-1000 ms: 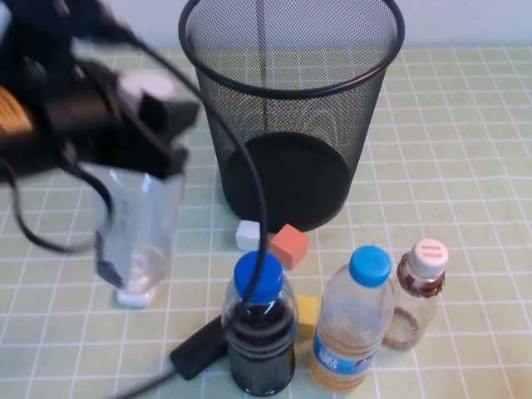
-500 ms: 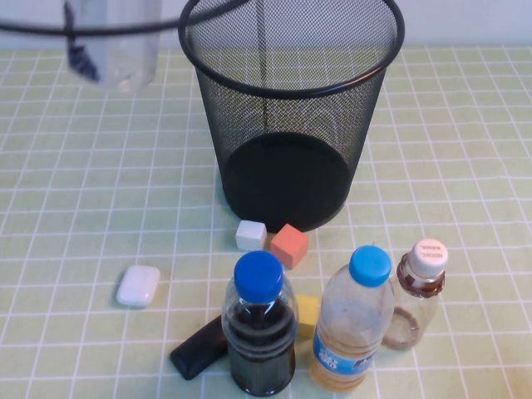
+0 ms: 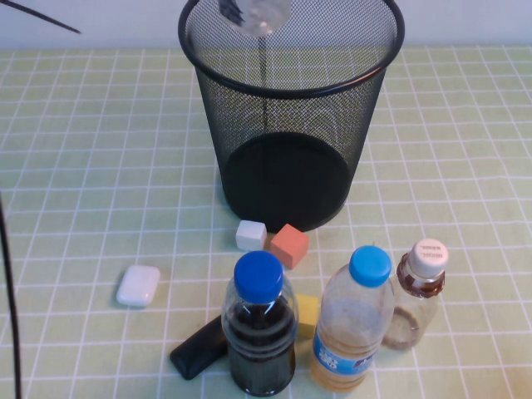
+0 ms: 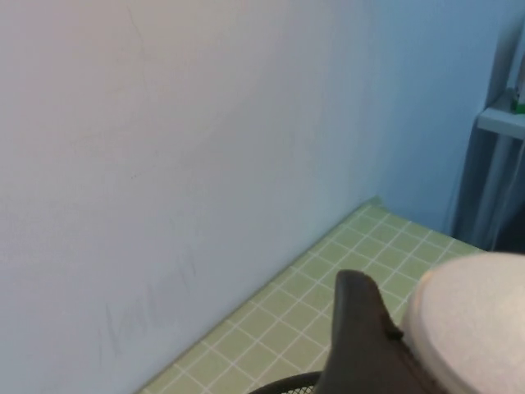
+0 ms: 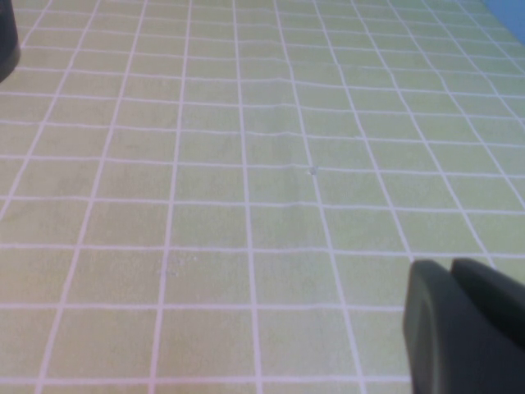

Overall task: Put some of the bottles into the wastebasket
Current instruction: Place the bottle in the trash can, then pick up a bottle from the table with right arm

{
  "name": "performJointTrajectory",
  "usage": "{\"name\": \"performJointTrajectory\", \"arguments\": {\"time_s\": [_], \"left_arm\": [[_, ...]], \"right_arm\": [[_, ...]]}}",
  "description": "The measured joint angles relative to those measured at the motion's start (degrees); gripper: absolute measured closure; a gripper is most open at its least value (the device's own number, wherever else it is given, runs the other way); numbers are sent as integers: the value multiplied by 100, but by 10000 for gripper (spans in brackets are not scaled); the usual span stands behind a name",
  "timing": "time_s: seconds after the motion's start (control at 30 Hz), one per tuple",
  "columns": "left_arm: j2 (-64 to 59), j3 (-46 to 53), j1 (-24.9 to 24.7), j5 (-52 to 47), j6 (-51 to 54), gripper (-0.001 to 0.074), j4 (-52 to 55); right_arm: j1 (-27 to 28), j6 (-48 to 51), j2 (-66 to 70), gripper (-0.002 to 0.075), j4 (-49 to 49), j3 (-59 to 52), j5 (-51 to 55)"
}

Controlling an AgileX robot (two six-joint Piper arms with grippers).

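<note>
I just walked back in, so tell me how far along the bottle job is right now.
Nothing looks binned yet: the wastebasket floor shows bare. In hand: a clear bottle hangs over its rim at the high view's top edge; the left gripper shows a finger beside a white cap. Left: the brown-tinted bottle stands on the table. The right gripper sits low over bare mat.

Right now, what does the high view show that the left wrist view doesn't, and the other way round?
Only the high view shows the brown-tinted bottle, the blue-capped bottle, the light-blue-capped bottle, the cubes and the clear bottle's base over the wastebasket.

Only the left wrist view shows the left gripper shut on that bottle's white cap, and the wall.

Both show the wastebasket rim and green grid table. The right gripper appears in neither, only in its own wrist view.
</note>
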State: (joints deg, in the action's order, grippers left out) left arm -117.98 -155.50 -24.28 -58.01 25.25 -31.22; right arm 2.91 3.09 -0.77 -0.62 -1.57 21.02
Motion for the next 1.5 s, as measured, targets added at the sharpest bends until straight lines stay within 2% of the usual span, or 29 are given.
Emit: {"name": "performJointTrajectory", "arguments": {"time_s": [0.47, 0.83, 1.0, 1.03, 1.2, 1.3, 1.37, 1.43, 1.5], "left_arm": [[-1408, 0, 9, -214, 150, 406, -196], [-1693, 335, -285, -477, 184, 406, 916], [-1702, 374, -365, -523, 184, 402, 1028], [-1702, 374, -365, -523, 143, 389, 1028], [-1610, 388, -365, -513, -269, 223, 1204], [-1400, 399, -365, -548, -351, 192, 1270], [-1174, 399, -365, -620, -448, 199, 1270], [-911, 399, -365, -720, -574, 241, 1270], [-570, 399, -365, -878, -741, 343, 1279]], "right_arm": [[0, 0, 0, 736, 0, 0, 0], [0, 0, 0, 736, 0, 0, 0], [0, 0, 0, 736, 0, 0, 0], [0, 0, 0, 736, 0, 0, 0], [0, 0, 0, 736, 0, 0, 0], [0, 0, 0, 736, 0, 0, 0], [0, 0, 0, 736, 0, 0, 0], [0, 0, 0, 736, 0, 0, 0], [0, 0, 0, 736, 0, 0, 0]]}}
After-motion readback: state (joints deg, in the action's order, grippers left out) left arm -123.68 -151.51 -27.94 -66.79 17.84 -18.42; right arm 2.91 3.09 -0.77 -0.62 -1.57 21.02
